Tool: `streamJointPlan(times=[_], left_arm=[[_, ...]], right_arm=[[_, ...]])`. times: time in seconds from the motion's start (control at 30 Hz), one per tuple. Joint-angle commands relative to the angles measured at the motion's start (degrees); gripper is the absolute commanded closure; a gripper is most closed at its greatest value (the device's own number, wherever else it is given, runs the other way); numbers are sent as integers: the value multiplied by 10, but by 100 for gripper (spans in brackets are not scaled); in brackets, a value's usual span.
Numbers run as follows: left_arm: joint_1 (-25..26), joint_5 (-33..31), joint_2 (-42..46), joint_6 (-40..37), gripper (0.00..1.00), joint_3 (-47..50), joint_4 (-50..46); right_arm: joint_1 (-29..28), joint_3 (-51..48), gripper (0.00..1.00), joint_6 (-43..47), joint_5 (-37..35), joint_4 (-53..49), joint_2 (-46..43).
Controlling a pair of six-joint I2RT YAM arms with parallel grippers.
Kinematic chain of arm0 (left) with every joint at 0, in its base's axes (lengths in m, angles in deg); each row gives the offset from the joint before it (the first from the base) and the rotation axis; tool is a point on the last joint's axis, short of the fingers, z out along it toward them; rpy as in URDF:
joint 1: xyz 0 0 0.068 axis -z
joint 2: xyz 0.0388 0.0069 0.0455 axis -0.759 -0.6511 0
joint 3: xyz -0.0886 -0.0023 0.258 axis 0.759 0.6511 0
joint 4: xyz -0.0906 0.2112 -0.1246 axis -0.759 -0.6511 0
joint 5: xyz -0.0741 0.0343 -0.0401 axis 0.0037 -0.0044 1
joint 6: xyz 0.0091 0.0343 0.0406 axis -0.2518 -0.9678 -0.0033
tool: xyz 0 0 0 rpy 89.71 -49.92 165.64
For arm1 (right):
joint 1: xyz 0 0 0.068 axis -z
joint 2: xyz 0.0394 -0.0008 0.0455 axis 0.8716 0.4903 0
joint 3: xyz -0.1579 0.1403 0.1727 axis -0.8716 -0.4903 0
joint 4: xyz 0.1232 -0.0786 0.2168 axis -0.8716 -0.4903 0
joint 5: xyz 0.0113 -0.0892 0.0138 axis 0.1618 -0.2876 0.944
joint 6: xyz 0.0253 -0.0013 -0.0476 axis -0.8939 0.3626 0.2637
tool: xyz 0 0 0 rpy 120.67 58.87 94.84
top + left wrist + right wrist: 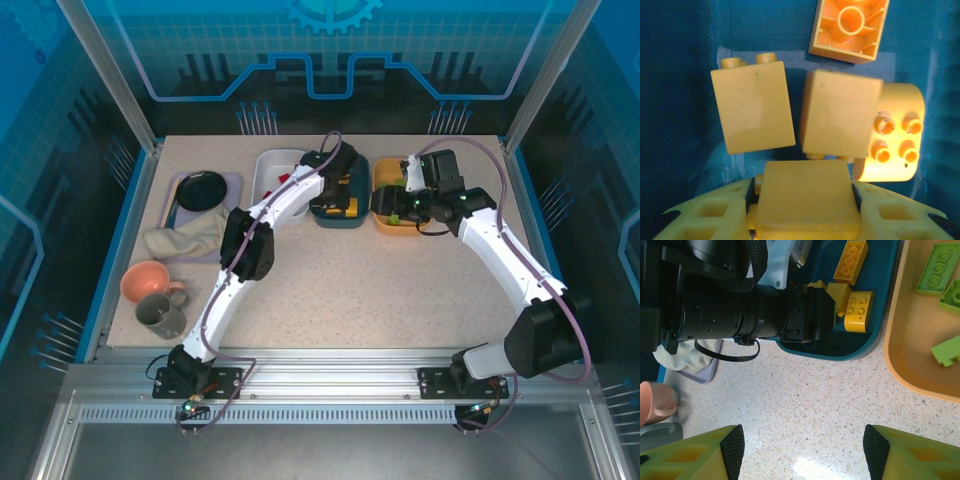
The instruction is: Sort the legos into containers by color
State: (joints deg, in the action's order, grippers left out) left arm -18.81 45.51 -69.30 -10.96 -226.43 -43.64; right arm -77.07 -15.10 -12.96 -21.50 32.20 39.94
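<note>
Three containers stand in a row at the back: a white tub [272, 165], a dark teal tub [338, 215] and an orange-yellow tub [388, 222]. My left gripper [345, 190] is down inside the teal tub [685, 100], shut on an orange-yellow lego [807, 200]. Several more yellow legos lie ahead of it, among them a tall one [752, 112] and a studded one [895, 135]. My right gripper [804, 455] hangs open over the left edge of the orange-yellow tub. Light green legos [937, 270] lie in the orange-yellow tub [900, 360].
A black dish [200, 190] sits on a lavender tray at the back left, with a crumpled cloth [185, 240] in front of it. A pink cup [148, 282] and a grey mug [160, 315] stand near the left edge. The left arm's wrist [740, 305] crosses the teal tub's left side.
</note>
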Motion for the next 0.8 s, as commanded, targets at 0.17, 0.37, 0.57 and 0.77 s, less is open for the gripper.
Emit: streamJointPlan(times=[0.17,0.37,0.57,0.77], left_arm=[[-16,-19,-21,-18,56,-50,-13],[-25,-16,-24,-20,53,-58,-5],[-22,-2,-22,-28,50,-57,-12],[-17,-9,-7,-27,38,-50,-24]], right_arm=[[9,-17,33,1,5,-21,-11],[9,-24,33,1,4,-29,-21],[10,-30,33,1,5,-31,-30],[9,-32,33,1,7,-30,-35]])
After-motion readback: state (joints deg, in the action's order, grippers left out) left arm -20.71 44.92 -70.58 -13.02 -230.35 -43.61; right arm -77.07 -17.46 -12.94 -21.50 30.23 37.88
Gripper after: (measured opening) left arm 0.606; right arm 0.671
